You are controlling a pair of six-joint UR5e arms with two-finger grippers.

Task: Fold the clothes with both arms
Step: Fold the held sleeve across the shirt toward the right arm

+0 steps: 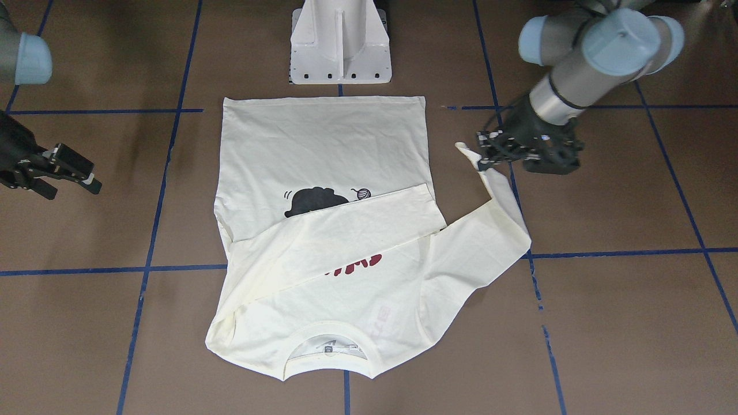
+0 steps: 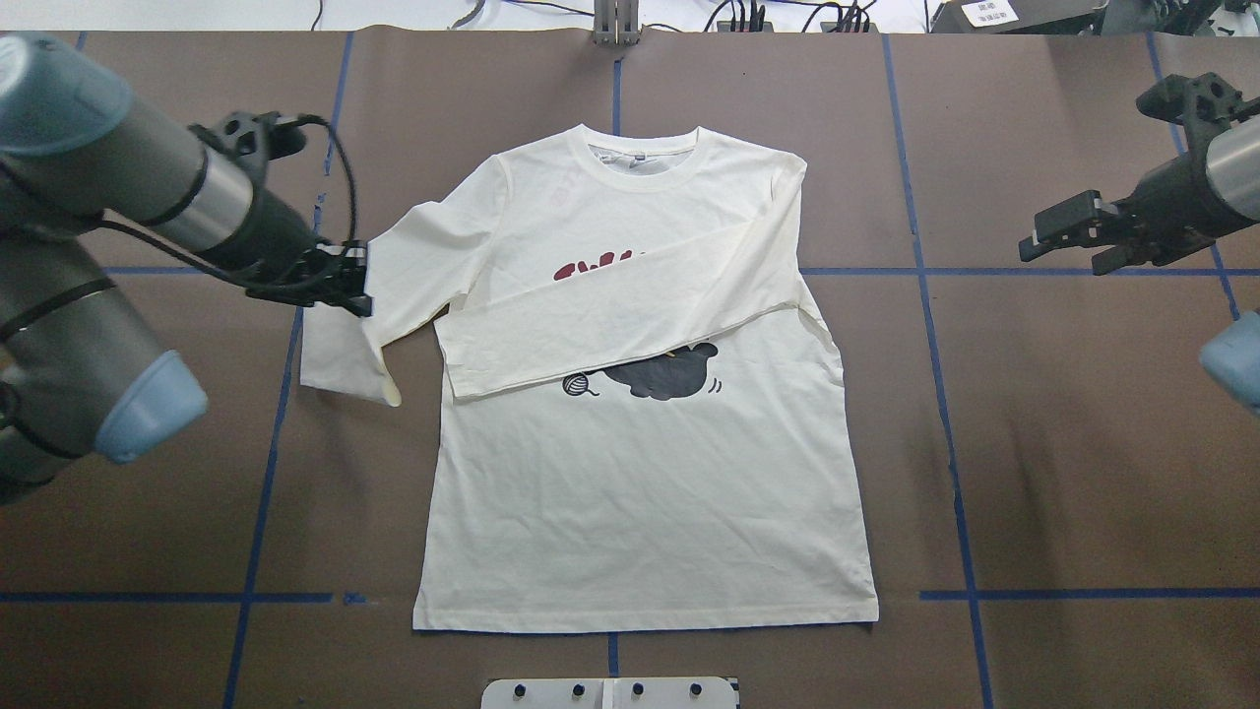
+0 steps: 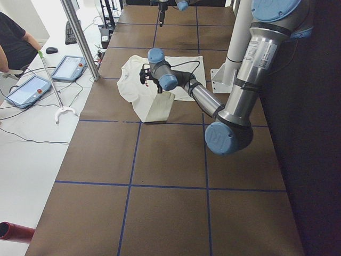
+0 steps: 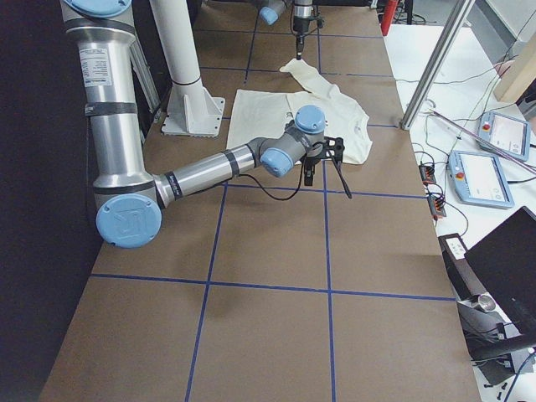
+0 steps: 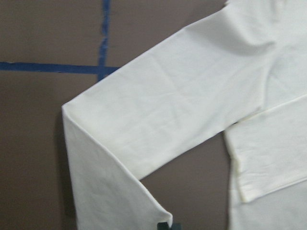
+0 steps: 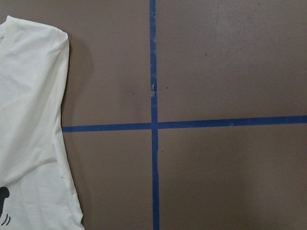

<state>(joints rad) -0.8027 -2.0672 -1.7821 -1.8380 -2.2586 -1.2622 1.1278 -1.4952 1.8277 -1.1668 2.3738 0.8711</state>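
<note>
At nine o'clock the left arm [image 2: 187,202] slants down, jaws pinching the T-shirt [image 2: 640,492] sleeve [image 2: 423,256]; right arm [image 2: 1235,172] hovers at three o'clock, jaws parted, empty.

The folded sleeve [image 2: 630,320] hides most of the maroon lettering [image 2: 591,268].

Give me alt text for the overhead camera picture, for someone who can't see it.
A cream long-sleeved T-shirt lies print side up on a brown table, one sleeve folded across its chest. The left gripper pinches the other sleeve at the shirt's side, while the right gripper hangs open, clear of the cloth.
</note>
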